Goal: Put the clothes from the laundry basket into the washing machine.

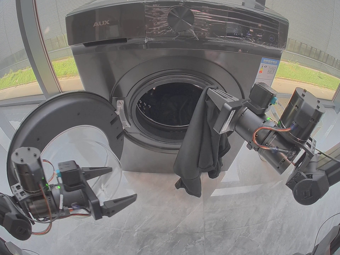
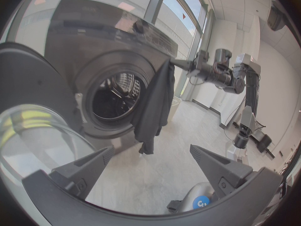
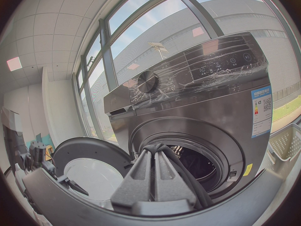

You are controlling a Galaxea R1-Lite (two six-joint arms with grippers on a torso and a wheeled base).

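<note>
A: Nearest first. Left gripper point(image 1: 124, 182) sits low by the open door. Fingers spread wide, nothing between them.

B: The door?

A: Round dark door with a clear glass bowl point(image 1: 60, 121), swung open to the robot's left, just beyond that gripper.

B: And the clothes?

A: One long dark grey cloth garment point(image 1: 198, 149), pinched at its top by the right gripper point(image 1: 209, 90), fingers pressed together on the fabric. It hangs in front of the right edge of the drum mouth point(image 1: 170, 105), outside it. Its tail droops toward the pale marble-look floor point(image 1: 159, 213).

B: Which step?

A: Loading, I judge. The garment is at the dark grey front-loading washing machine point(image 1: 102, 64) but not yet inside.

B: Next move?

A: Probably push the right gripper deep through the opening so the trailing length clears the rim before release. Otherwise it may drape over the lip.

B: Basket?

A: White perforated plastic laundry basket point(image 3: 283, 142), beside the machine on the robot's right. Contents hidden.
</note>
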